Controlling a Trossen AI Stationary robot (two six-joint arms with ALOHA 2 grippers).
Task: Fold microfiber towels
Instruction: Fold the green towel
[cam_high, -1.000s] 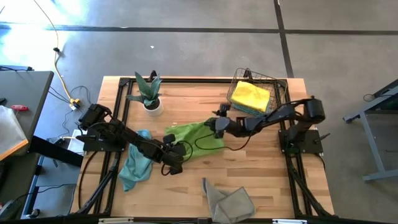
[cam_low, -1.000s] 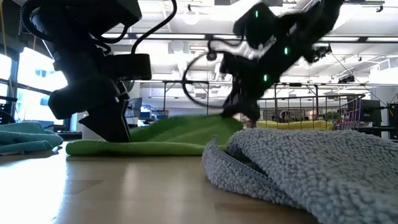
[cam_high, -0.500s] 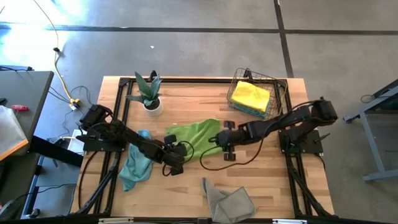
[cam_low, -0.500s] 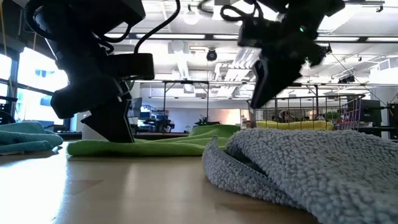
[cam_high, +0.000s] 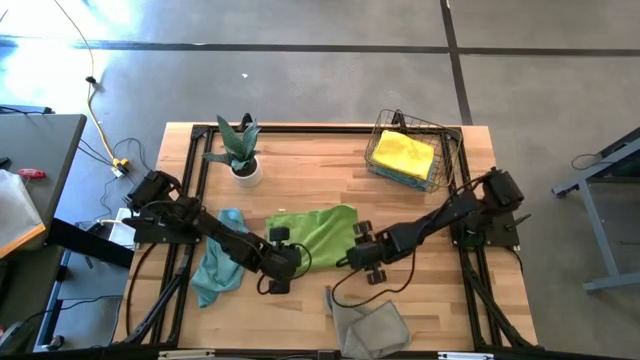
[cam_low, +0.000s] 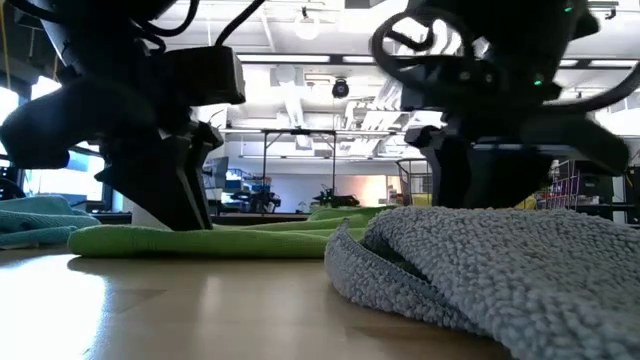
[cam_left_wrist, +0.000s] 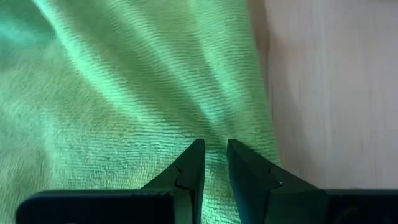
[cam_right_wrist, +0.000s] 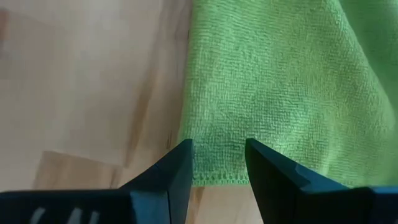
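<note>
From above we count five towels—green (cam_high: 315, 232), two teal (cam_high: 218, 262), grey (cam_high: 368, 324), yellow (cam_high: 403, 153)—while wrist views show left gripper (cam_left_wrist: 211, 157) slightly open over green cloth, right gripper (cam_right_wrist: 217, 158) parted over its hem.

You have grey concrete floor (cam_high: 320, 60) around the wooden bench (cam_high: 300, 165); behind it, a bright hall with ceiling lights (cam_low: 305, 28).

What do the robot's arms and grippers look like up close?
Both arms are black and jointed, with loose black cables looping alongside. The left gripper and right gripper each end in two dark, wedge-shaped fingers tapering to narrow tips. In the low view, small green lights glow on the right arm.
</note>
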